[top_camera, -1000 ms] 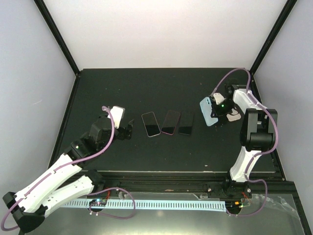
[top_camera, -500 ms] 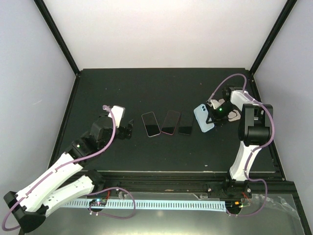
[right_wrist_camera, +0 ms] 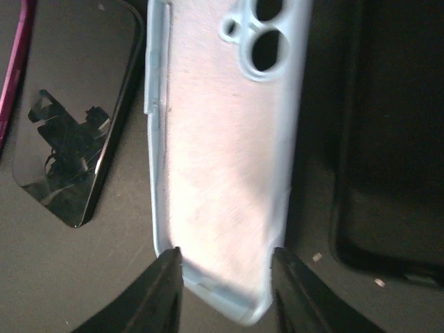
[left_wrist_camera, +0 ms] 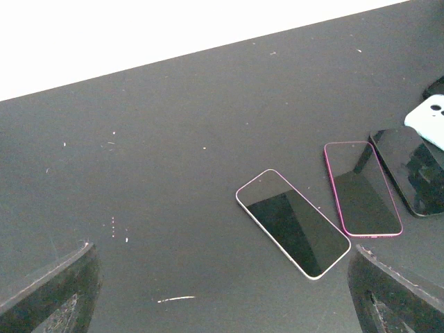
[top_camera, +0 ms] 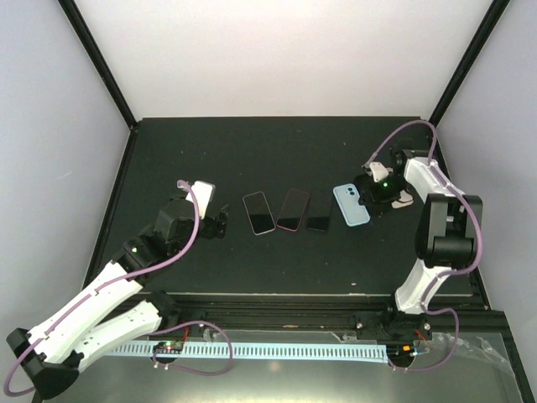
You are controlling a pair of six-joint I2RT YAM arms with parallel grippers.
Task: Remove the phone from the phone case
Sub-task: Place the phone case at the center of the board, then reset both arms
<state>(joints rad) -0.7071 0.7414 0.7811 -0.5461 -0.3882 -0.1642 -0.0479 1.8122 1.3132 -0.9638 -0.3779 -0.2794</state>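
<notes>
The phone [top_camera: 294,210], black-screened with a pink edge, lies bare on the mat, middle of three phones; it also shows in the left wrist view [left_wrist_camera: 362,189]. The pale blue phone case [top_camera: 351,205] lies flat and empty to their right, inside up [right_wrist_camera: 222,139]. My right gripper [top_camera: 367,196] is at the case's right long edge, open. Left of the phones my left gripper [top_camera: 220,222] stands open [left_wrist_camera: 222,298], holding nothing.
A white-rimmed phone [top_camera: 258,212] lies left of the pink one [left_wrist_camera: 293,222]. A plain black phone [top_camera: 319,211] lies between the pink phone and the case [right_wrist_camera: 69,111]. A dark case-like thing [right_wrist_camera: 388,173] sits just right of the blue case.
My right gripper brought the blue case left and down, laid it flat beside the black phone, and its jaws have parted. The left arm has not moved.
</notes>
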